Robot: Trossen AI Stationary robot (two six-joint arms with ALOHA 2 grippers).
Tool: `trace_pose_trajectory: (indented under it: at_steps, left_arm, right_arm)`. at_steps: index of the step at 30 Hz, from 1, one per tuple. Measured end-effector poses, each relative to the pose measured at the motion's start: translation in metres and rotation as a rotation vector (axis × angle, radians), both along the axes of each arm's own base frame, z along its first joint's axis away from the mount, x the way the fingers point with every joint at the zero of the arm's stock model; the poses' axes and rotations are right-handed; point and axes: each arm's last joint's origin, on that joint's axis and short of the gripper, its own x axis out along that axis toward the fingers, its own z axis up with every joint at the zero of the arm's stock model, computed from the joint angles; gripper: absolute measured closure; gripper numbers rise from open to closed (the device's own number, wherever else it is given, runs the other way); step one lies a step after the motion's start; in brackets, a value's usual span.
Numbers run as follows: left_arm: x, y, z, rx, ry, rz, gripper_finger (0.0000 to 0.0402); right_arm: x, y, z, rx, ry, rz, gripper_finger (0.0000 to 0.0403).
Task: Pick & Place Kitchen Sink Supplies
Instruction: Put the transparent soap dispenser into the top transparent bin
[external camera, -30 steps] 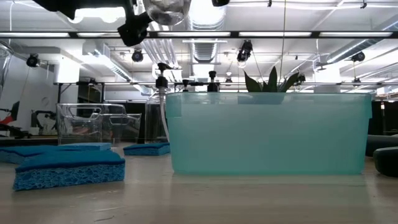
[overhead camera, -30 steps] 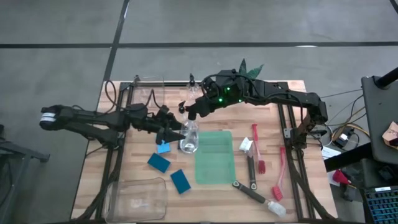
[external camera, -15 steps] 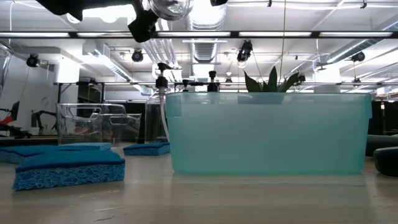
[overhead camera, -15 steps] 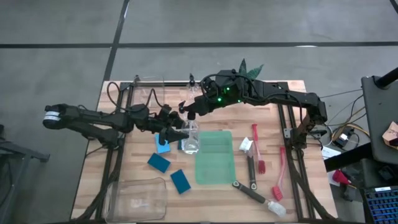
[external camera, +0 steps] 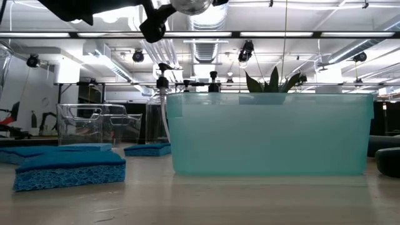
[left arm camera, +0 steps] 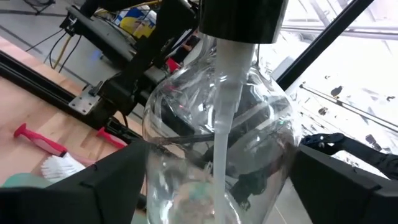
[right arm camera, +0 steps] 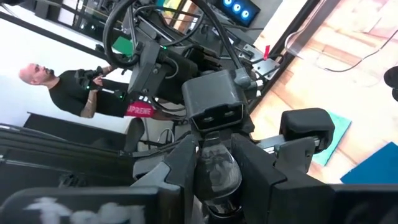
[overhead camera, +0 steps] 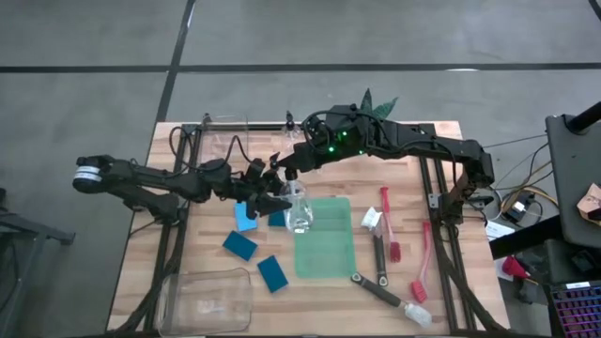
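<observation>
My left gripper [overhead camera: 285,204] reaches in from the table's left and is open around a clear bottle [overhead camera: 300,212] with a black top [left arm camera: 239,18], high over the left edge of the teal bin [overhead camera: 324,237]. In the low view only the bottle's round underside [external camera: 190,5] shows, at the top edge. My right gripper [overhead camera: 285,171] is shut on the bottle's black top. Blue sponges [overhead camera: 239,246] [overhead camera: 272,273] [overhead camera: 246,219] lie flat left of the bin. Red and black brushes [overhead camera: 385,211] [overhead camera: 379,265] lie to its right. My left gripper has the bottle's clear body [left arm camera: 186,162] between its two open fingers [left arm camera: 93,186], one on each side, below the black top. The fingers come in about level from the table's left. The bottle is lifted clear, high above the table.
A clear bin [overhead camera: 207,300] sits at the near-left corner and another [overhead camera: 225,133] at the far edge. Other bottles' pump tops [external camera: 164,78] and a potted plant [overhead camera: 376,103] stand behind the teal bin. A person [right arm camera: 68,90] stands in the room beyond.
My left gripper has edged a little toward the table's right, open around the bottle, which is still lifted above the teal bin's left edge. The right arm has kept still.
</observation>
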Motion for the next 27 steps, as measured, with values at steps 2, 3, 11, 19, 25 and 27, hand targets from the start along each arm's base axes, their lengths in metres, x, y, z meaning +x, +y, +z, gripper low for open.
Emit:
trace_pose_trajectory:
  at_steps: [2,3,11,19,25,27]
  left_arm:
    - [0.000,0.000,0.000,0.005,-0.003,0.002,0.0069]
    - [0.000,0.000,0.001,0.005,-0.004,0.002,0.0079]
    - [-0.001,0.000,0.001,0.004,-0.009,0.004,0.0105]
    - [-0.002,0.000,0.003,0.005,-0.022,0.011,0.0106]
    - [-0.010,0.002,0.011,0.021,-0.052,0.048,0.0107]
    - [-0.014,0.003,0.013,0.032,-0.050,0.074,0.0107]
  right_arm:
    - [0.000,0.000,0.000,0.000,0.000,0.000,0.0321]
    - [0.000,0.000,0.000,0.001,0.000,0.000,0.0320]
    - [0.000,0.000,0.000,0.006,0.002,-0.004,0.0309]
    - [0.001,0.000,0.003,-0.014,-0.025,0.002,0.0291]
    - [0.002,-0.001,0.010,-0.075,-0.107,0.016,0.0257]
    - [0.001,-0.003,0.012,-0.093,-0.127,0.015,0.0246]
